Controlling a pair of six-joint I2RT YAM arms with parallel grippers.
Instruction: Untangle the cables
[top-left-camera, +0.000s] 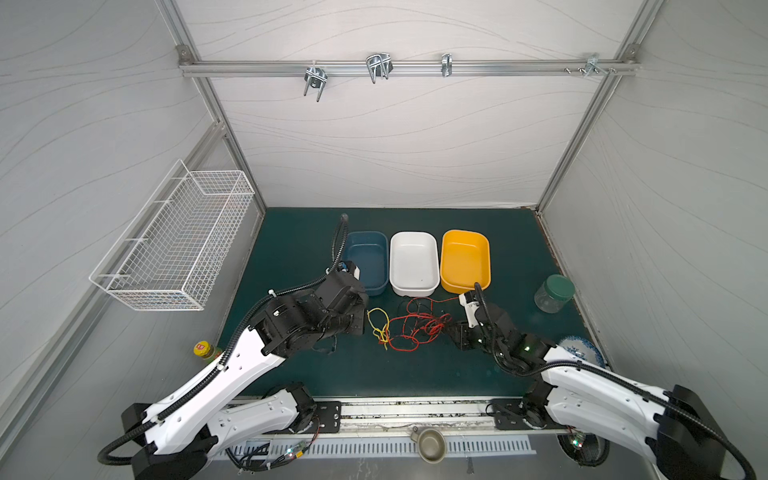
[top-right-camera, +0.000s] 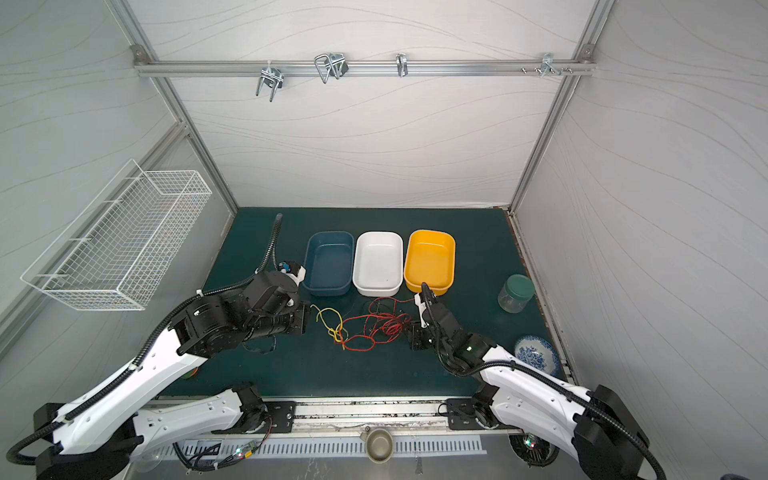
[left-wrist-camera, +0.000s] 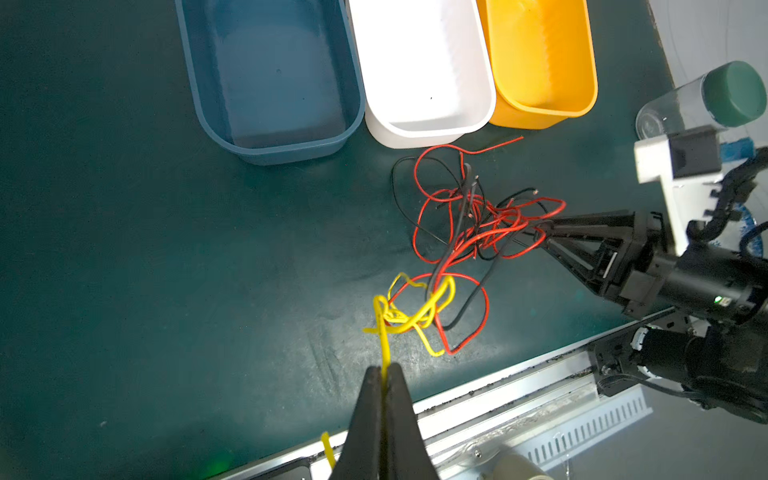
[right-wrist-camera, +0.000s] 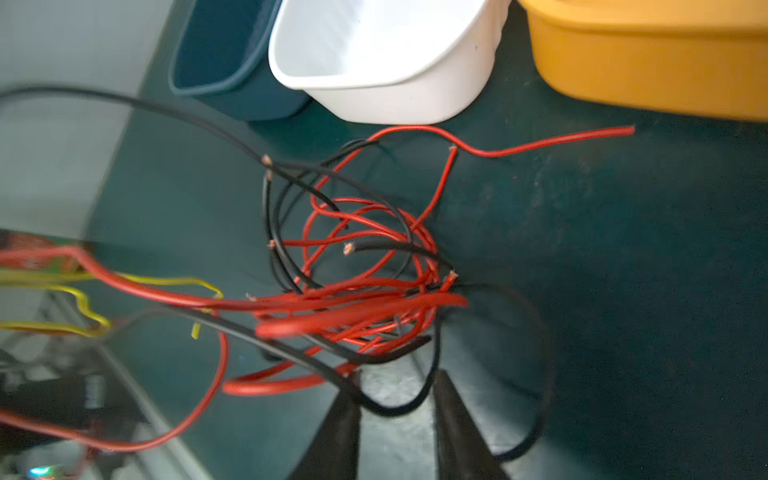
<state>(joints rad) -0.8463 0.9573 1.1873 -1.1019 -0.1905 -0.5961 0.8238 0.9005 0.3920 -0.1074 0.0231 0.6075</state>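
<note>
Mid-untangle: L claw (left-wrist-camera: 384, 368) pinches yellow cable (left-wrist-camera: 381, 332), R claw (right-wrist-camera: 397, 374) gapes at red/black tangle (right-wrist-camera: 361, 299); next prob. R pins, L pulls.

Thin red, black and yellow cables (right-wrist-camera: 365, 309), tangled in one loose clump, lying on green mat (right-wrist-camera: 623, 291)
</note>
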